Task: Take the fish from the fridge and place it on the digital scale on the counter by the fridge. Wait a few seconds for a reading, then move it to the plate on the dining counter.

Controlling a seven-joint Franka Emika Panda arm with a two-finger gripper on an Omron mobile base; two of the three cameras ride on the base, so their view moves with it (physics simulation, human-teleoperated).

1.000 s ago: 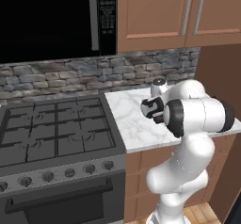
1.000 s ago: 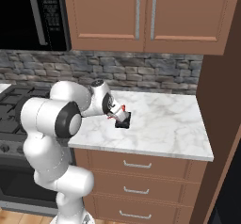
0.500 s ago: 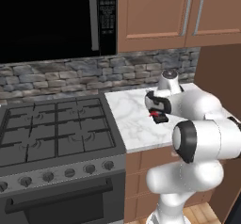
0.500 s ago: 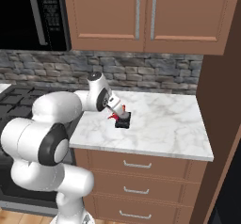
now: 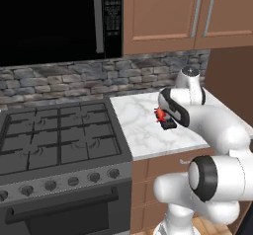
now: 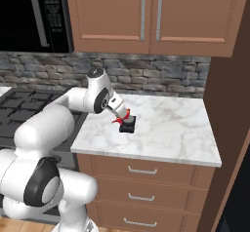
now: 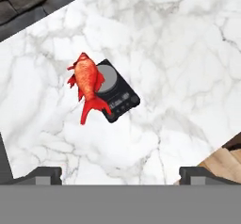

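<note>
The red-orange fish [image 7: 88, 85] is lying across one edge of the digital scale [image 7: 117, 96], its body overlapping the round grey weighing pad and its tail hanging off the device onto the marble. The scale is sitting flat on the narrow white grey-veined counter [image 6: 176, 128], toward the side nearer the gas stove [image 5: 54, 140]. In the two base views the fish [image 5: 159, 114] is showing as a small red patch just above the dark scale [image 5: 168, 124], partly hidden behind the gripper.

The gripper [image 7: 120, 173] is hovering above the counter, a little way from the fish, looking down on it. Its two dark fingertips [image 7: 43, 173] are standing far apart at the bottom corners of the hand view with nothing between them, so the hand is released and empty.

Below the marble top, brown drawers [image 6: 146, 170] with silver handles are facing out. Wooden wall cabinets [image 6: 151, 16] are hanging above a stone backsplash [image 6: 161, 77], and a black microwave [image 5: 54, 21] is sitting over the stove.
</note>
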